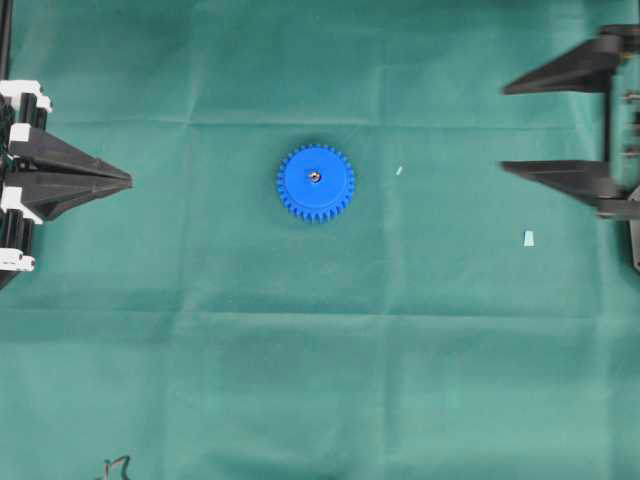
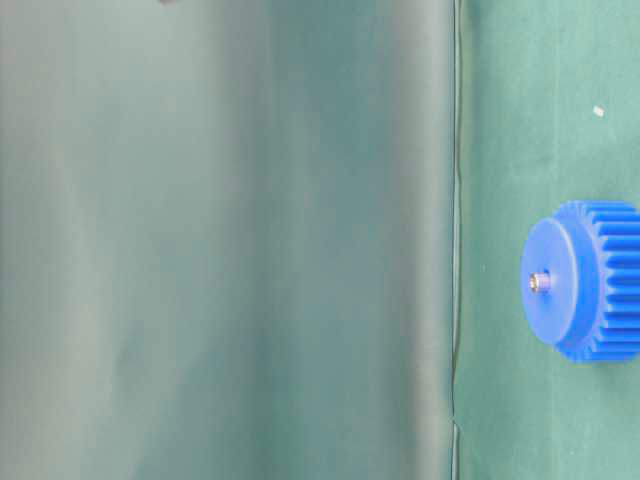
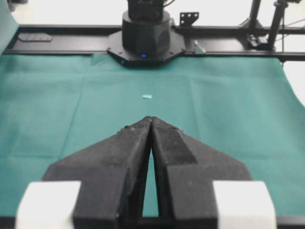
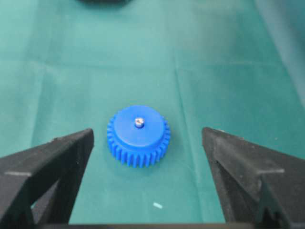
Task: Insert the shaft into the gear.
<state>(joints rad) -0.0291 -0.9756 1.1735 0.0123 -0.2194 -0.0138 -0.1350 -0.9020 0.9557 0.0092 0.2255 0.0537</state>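
The gear [image 1: 316,181] lies flat on the green cloth [image 1: 320,380] that covers the table, near the middle of the overhead view. The shaft [image 1: 314,176] stands in the gear's centre hole, its shiny end poking just above the blue face; the right wrist view [image 4: 138,122] and the table-level view [image 2: 539,282] both show that silvery tip at the hub.

The left pincer [image 1: 128,181] rests well to the left of the gear, its two dark fingers pressed together to a single point and gripping nothing; in the left wrist view [image 3: 151,119] the tips meet with no gap.

The right pincer [image 1: 505,128] sits well to the right of the gear, spread wide and holding nothing. In the right wrist view [image 4: 147,136] its fingers stand on either side of the gear, apart from it.

A tiny pale fleck [image 1: 398,170] lies on the cloth between the gear and the right pincer. A small pale wedge-shaped scrap [image 1: 527,237] lies further right, near the right pincer.
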